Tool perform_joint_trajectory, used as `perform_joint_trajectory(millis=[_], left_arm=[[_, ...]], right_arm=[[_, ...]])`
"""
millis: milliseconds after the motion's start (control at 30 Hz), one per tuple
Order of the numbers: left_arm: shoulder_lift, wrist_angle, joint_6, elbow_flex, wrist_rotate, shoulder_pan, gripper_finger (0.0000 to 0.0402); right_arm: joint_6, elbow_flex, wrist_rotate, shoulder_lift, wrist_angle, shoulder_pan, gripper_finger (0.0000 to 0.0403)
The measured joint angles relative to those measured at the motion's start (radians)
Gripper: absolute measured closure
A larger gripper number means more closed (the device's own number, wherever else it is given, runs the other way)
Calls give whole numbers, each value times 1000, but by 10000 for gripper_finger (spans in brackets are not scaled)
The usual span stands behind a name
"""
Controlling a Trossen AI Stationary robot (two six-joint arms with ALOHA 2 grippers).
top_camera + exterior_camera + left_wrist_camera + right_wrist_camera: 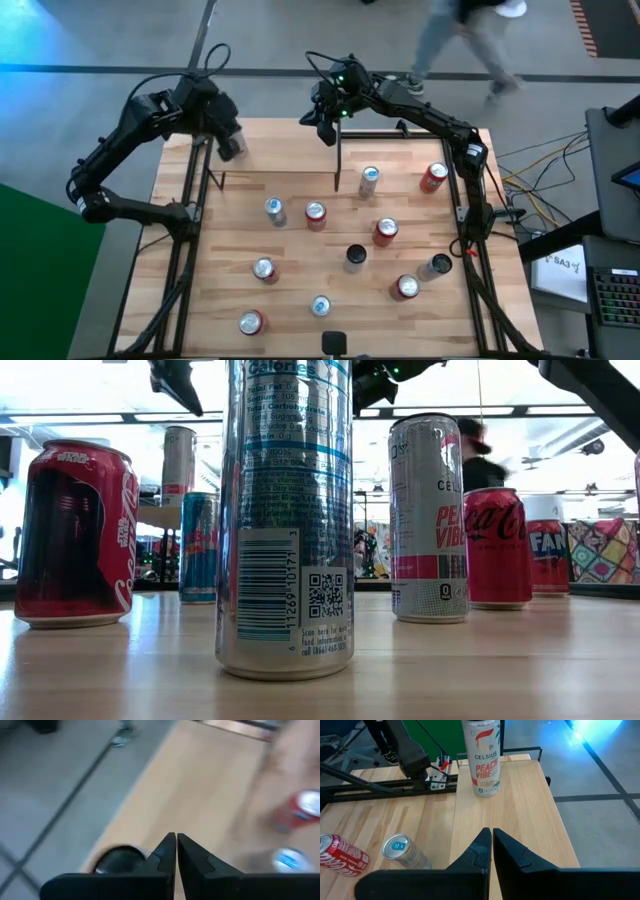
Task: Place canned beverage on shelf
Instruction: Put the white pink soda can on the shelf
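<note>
A tall white can point(485, 757) marked Peach Vibe stands upright on its base on the shelf point(520, 810), a raised light wood board at the table's far left. In the low view the can point(178, 460) shows far off on the shelf board point(160, 515). My left gripper point(176, 837) is shut and empty, hanging above and beside that can point(232, 148) at the far left corner. My right gripper point(491, 832) is shut too, holding nothing, raised over the far middle of the table point(325, 130) and pointing along the shelf toward the can.
Several cans stand or lie across the tabletop, among them a red one point(315, 215), a silver one point(369, 180) and a dark one point(355, 257). A thin black upright point(337, 165) stands near my right gripper. A person point(470, 40) walks past beyond the far edge.
</note>
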Motion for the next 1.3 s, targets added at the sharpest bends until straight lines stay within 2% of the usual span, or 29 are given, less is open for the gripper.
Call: perform_joint_trajectory(millis=[167,267,533,767,1000,1300], left_arm=[[70,25,-12,0,-230,4,402],[114,28,-5,0,-295,16,402],[166,1,35,41,-295,24,401],[147,-66,53,98,-204,23,402],[144,-27,52,132,-204,24,402],[233,-60,52,131,-205,29,402]], right_arm=[[6,0,0,0,0,0,394],[6,0,0,0,0,0,394],[6,0,0,0,-1,0,394],[1,0,0,0,-1,0,394],[0,0,0,0,-1,0,394],[7,-4,0,0,-1,0,394]])
